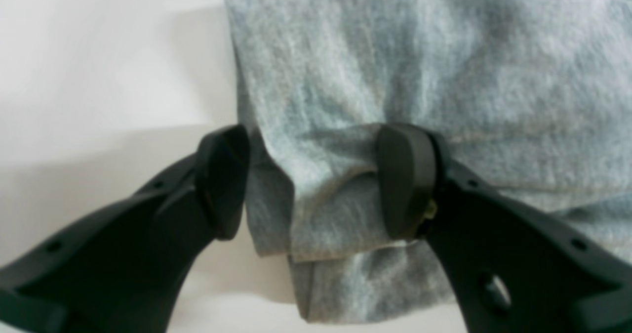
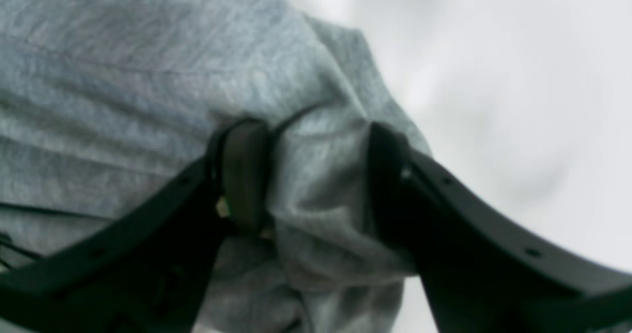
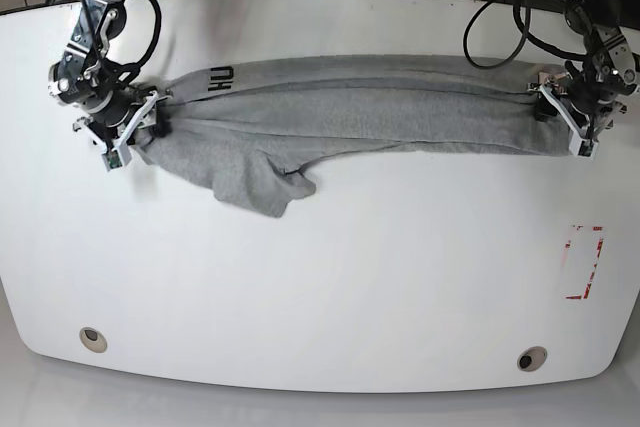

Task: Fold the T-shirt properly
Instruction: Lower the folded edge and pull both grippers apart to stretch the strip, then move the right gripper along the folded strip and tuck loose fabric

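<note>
**Grey T-shirt stretched between two tools on a white worktop**

Grey heather cotton, the T-shirt point(image 3: 350, 107) lies as a long, narrow band across the upper half of the base view, running from the upper left to the upper right of the frame. It rests on a white worktop point(image 3: 330, 277) with rounded corners. Black block letters show on the cloth near its left end, too few to read as a word. A loose flap of fabric, seemingly a sleeve, hangs down from the band left of centre and ends in a crumpled point.

At the right end of the band in the base view, the right tool point(image 3: 135, 122) meets the cloth. Its wrist view shows the two black fingers point(image 2: 244, 175) parted with a thick bunched fold of grey fabric between them and pressed against both, so it is grasping the T-shirt.

At the left end of the band in the base view, the left tool point(image 3: 565, 112) sits at the edge of the cloth. Its wrist view shows the fingers spread wide: one finger point(image 1: 407, 185) presses on a folded corner of the cloth, the other stands just off the fabric's edge over bare worktop. This tool is released.

A small red outlined rectangle point(image 3: 583, 262) is marked on the worktop at the lower right, well apart from the T-shirt.
</note>
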You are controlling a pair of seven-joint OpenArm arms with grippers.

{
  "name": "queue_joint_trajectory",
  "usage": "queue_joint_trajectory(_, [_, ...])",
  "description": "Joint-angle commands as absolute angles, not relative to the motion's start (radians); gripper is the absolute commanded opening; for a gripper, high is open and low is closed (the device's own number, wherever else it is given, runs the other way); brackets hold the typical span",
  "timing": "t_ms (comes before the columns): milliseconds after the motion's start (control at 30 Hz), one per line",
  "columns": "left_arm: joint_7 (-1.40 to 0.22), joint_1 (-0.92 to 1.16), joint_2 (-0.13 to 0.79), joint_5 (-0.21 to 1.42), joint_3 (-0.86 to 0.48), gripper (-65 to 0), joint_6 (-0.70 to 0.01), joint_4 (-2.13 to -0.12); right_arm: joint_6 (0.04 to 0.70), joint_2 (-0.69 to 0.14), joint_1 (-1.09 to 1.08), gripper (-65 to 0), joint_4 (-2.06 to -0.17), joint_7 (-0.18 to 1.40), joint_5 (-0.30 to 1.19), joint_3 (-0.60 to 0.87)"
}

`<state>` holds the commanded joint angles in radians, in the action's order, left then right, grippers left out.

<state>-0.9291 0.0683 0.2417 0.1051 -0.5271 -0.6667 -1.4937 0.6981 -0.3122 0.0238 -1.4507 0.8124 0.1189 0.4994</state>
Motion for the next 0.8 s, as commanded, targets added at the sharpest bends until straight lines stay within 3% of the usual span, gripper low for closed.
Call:
queue_joint_trajectory(467, [-0.932, 0.053, 0.237, 0.061, -0.496, -26.0, -0.667, -1.497, 0.698, -0.367, -0.036, -34.6, -1.621, 0.924, 0.119, 0.499])
queue_joint_trajectory(600, [-0.943, 0.027, 0.236, 0.059, -0.496, -26.0, -0.667, -1.497, 0.698, -0.358, -0.054, -34.4, -1.716, 0.997, 0.119, 0.499])
queue_joint_trajectory(800, [-0.967, 0.021, 0.236, 0.061, -0.498, -26.0, -0.667, -1.498, 0.698, -0.280, -0.110, -34.4, -1.799, 1.069, 0.114, 0.492])
